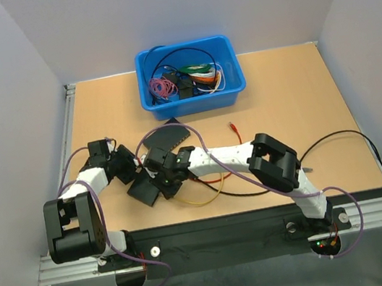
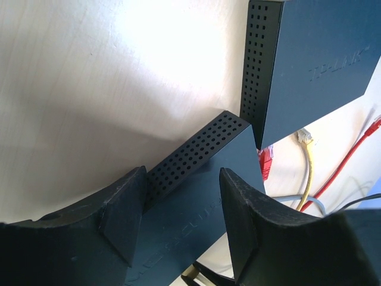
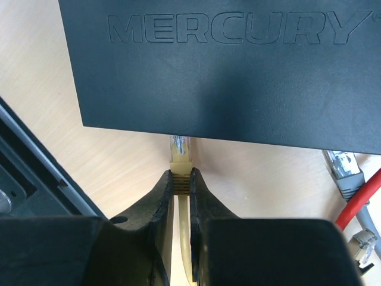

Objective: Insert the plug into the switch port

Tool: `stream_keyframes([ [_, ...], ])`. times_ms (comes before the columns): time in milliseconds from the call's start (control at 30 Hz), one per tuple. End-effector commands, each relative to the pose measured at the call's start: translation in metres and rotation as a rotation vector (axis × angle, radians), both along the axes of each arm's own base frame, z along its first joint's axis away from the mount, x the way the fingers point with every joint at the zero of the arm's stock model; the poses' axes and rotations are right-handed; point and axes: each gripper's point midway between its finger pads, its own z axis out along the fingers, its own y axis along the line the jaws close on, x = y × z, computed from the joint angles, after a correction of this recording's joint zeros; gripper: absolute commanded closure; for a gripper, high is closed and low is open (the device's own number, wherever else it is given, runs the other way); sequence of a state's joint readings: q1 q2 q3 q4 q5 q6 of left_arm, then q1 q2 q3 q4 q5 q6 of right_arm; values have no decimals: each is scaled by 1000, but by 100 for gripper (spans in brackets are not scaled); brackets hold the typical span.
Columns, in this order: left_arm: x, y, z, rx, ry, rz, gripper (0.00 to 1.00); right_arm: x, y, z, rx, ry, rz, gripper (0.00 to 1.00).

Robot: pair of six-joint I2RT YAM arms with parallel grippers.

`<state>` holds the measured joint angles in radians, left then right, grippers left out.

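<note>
A black Mercury switch lies on the table, also seen in the top view and the left wrist view. My left gripper straddles its corner, one finger against the perforated side, and holds it. My right gripper is shut on the boot of a yellow plug. The plug's clear tip points at the switch's near edge and meets it; the port itself is hidden under that edge. In the top view the right gripper sits beside the switch.
A second black TP-Link switch lies just beyond, also in the top view. Loose plugs lie nearby: red, yellow, grey. A yellow cable loop trails toward the front. A blue bin of cables stands at the back.
</note>
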<state>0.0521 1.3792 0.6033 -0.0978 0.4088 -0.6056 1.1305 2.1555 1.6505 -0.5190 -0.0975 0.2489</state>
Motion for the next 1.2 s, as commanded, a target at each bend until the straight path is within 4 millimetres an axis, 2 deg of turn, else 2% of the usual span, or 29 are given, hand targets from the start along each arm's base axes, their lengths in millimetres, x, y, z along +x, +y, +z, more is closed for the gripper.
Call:
stream_keyframes([
  [0,-34,-21,-12,-83,129,-46,38,38,35,47,174,-194,-90,100],
  [267,-36,-24,-12,-84,134,-58,38,67,28,51,135,-314,-204,100],
  [367,-37,-25,-12,-80,139,-64,38,72,25,55,131,-336,-226,100],
  [633,-38,-25,-14,-76,147,-60,38,63,40,57,172,-288,-166,99],
  [1000,-40,-22,-18,-58,167,-42,38,67,61,86,251,-291,-165,100],
  [1167,-41,-22,-20,-59,178,-43,38,63,66,82,259,-268,-147,100],
])
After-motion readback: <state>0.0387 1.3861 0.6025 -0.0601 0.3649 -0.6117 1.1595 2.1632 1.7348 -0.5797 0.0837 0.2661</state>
